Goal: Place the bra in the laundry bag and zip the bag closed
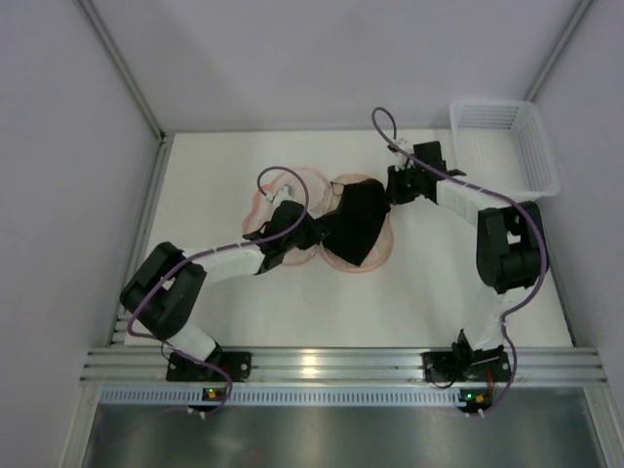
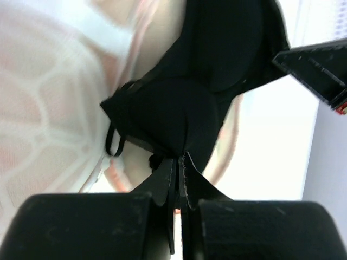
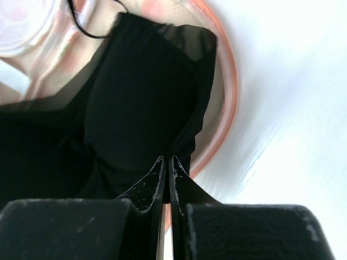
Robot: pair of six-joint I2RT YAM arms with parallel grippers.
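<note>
Left arm base (image 1: 207,366) and right arm base (image 1: 466,366) sit on the aluminium rail (image 1: 312,363) at the bottom of the top view. Both arms reach up-frame to the middle of the white table (image 1: 292,312).
- laundry bag (image 1: 343,263) lies open mid-table, unzipped. It has two round halves, one upper left and one lower right, with the pink rim showing.
- Black bra (image 1: 356,222) is draped over the lower right half and reaches toward the join between the halves.
- left gripper (image 1: 314,234) meets the bra's left edge and right gripper (image 1: 392,187) meets its upper right corner. Jaw gap can't be read from up here.
- White mesh basket (image 1: 507,141) sits in the upper right corner of the table, well apart from the bag.

Left wrist view:
- left gripper (image 2: 179,161) is at bottom centre, fingers pressed together and pinching the bra (image 2: 206,97) at its lower tip.
- The bra fills the centre to the upper right.
- The laundry bag's (image 2: 49,119) pale honeycomb mesh fills the left of the frame, blurred.

Right wrist view:
- right gripper (image 3: 167,160) is at bottom centre. Its fingers are closed to a sliver, tips nipping the bra's (image 3: 141,108) fabric.
- The bra covers the centre and left, lying in a bag half.
- The laundry bag's (image 3: 232,103) orange-pink rim curves down just right of the bra.
- Bare table (image 3: 293,81) shows at the upper right.
</note>
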